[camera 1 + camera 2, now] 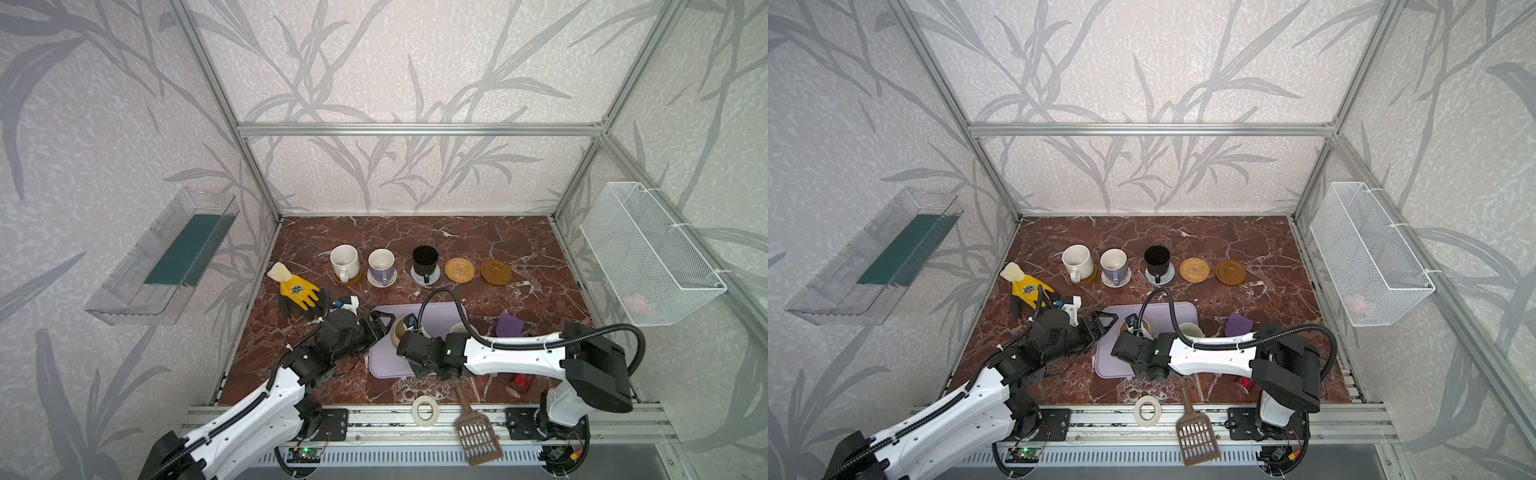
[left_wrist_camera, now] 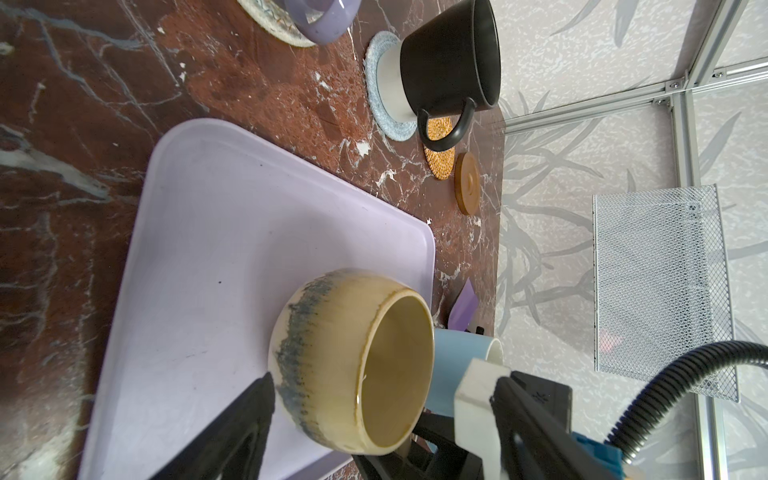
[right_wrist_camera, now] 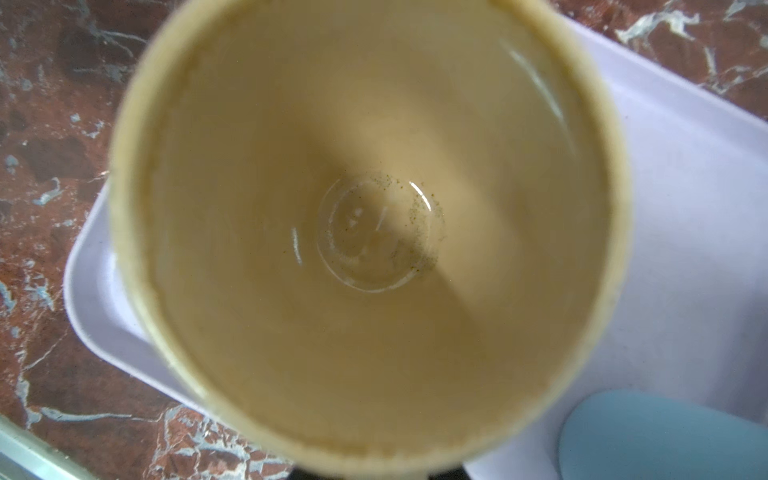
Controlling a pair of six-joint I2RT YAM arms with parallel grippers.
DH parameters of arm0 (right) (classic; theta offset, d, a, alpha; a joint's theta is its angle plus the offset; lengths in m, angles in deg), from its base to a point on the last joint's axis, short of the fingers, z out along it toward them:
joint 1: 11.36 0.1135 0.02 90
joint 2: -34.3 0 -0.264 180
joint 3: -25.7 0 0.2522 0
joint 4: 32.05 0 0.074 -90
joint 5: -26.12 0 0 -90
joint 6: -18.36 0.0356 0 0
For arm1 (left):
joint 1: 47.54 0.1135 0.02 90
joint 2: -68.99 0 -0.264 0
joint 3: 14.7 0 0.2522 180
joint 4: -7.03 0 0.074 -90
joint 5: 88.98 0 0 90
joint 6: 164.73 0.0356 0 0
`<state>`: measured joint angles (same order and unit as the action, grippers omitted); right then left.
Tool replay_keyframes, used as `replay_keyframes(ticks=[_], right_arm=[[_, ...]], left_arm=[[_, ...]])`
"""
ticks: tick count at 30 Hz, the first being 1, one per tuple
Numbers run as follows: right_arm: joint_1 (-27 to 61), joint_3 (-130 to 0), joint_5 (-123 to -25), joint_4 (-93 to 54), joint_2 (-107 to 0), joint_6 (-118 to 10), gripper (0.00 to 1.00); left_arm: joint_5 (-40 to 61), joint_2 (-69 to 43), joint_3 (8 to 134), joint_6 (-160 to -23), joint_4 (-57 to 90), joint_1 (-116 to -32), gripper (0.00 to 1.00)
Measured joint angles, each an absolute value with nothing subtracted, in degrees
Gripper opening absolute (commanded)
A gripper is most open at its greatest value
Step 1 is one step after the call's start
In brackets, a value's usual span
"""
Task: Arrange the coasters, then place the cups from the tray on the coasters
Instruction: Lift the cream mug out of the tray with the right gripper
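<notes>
Five coasters lie in a row at the back. The white speckled cup [image 1: 344, 259] stands on a brown one, the lavender cup [image 1: 381, 264] on the white-beige one and the black cup [image 1: 424, 260] on the grey-blue one [image 2: 380, 83]. The rattan coaster [image 1: 459, 269] and the other brown coaster [image 1: 496, 272] are bare. The cream-yellow cup [image 2: 357, 365] and the light blue cup [image 1: 461, 328] stand on the tray [image 1: 440, 311]. My left gripper [image 1: 381, 322] is open beside the cream cup. My right gripper [image 1: 405, 332] is at that cup's near side, its fingers [image 2: 415, 444] mostly hidden.
A yellow glove [image 1: 297, 291] lies at the left and a purple piece [image 1: 510, 325] right of the tray. A red can [image 1: 519, 384], a white tape ring [image 1: 424, 410] and a brown slotted scoop [image 1: 476, 436] lie at the front. A wire basket [image 1: 648, 253] hangs on the right wall.
</notes>
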<state>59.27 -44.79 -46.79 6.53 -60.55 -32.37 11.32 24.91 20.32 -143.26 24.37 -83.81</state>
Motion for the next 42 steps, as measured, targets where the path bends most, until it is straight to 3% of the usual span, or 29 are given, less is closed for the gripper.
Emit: replay_keyframes(ticks=[5,12,20,28,33,42], right_arm=[[58.01,-45.8,-48.76,7.29,-61.75,-32.61,0.26],[55.95,-46.46,-51.12,7.05,-62.01,-34.01,0.09],[55.86,-46.46,-51.06,7.12,-61.75,-35.35,0.0],[55.86,-45.3,-50.1,6.81,-55.41,-37.16,0.0],[55.8,-44.66,-48.19,6.88,-50.63,-37.75,0.0],[51.1,-44.18,-47.41,7.97,-42.23,-40.11,0.0]], left_arm=[[10.95,25.57,20.32,-143.24,26.42,-83.72,0.84],[10.34,27.25,20.32,-142.6,29.0,-83.48,0.85],[10.01,27.9,20.34,-142.34,30.49,-83.46,0.84],[10.29,28.21,20.34,-143.3,30.29,-83.46,0.84],[11.74,28.74,21.32,-145.2,27.71,-83.41,0.99],[16.57,21.63,28.03,-145.25,21.0,-83.41,0.99]])
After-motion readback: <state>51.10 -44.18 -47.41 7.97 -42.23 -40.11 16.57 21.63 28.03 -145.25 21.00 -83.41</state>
